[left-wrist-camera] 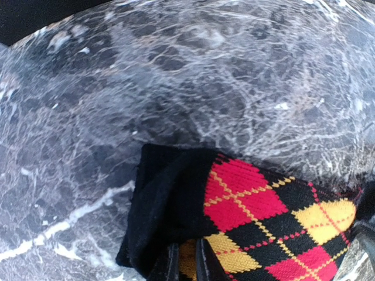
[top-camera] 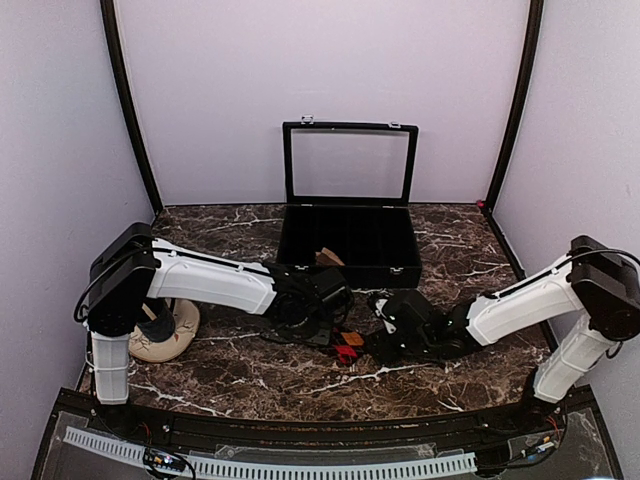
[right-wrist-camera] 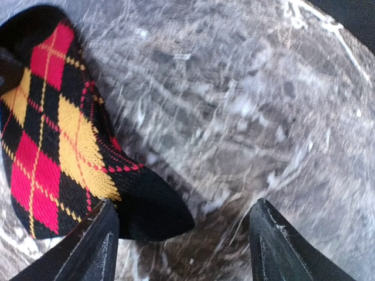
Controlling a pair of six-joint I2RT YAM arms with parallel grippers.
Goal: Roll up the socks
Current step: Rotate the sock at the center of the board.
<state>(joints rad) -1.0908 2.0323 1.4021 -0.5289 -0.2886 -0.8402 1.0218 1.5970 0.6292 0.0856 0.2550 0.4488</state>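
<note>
Left tool (left-wrist-camera: pixel 186 254) clamped on argyle sock (left-wrist-camera: pixel 258 216) | right tool (right-wrist-camera: pixel 184 205) apart | black case (top-camera: pixel 400 268) in all views

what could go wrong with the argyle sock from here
The left gripper pinches only a thin bit of the argyle sock, so it may slip out once rolling starts. The right gripper is open with the sock's black end close by one finger; closing could catch only its tip.
</note>
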